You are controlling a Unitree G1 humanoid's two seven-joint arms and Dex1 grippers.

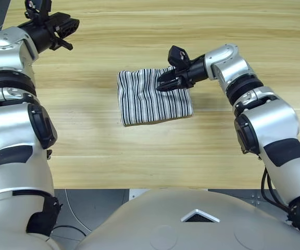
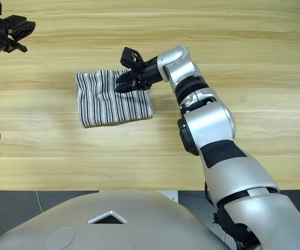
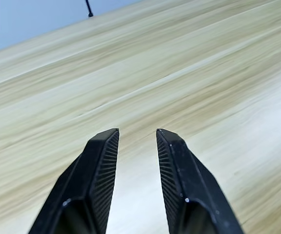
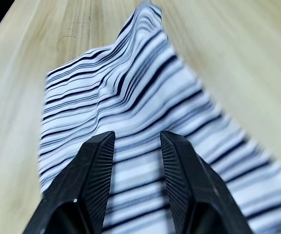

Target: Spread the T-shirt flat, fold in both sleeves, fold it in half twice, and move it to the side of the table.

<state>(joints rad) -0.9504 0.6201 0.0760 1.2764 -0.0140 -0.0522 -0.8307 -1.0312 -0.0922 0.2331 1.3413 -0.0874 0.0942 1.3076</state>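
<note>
Moving folded T-shirt (image 1: pixel 152 99) to table (image 1: pixel 139 31) side looks like last step. Shirt sits mid-table. Right gripper (image 1: pixel 161 85) hovers over its 2 o'clock corner, fingers parted, nothing pinched. Bite all layers before you drag. Left gripper (image 3: pixel 137 136) parted, empty, at shirt's 10 o'clock.

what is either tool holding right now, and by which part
Nothing. The right tool is open over the folded T-shirt; the left tool is open above the table.
</note>
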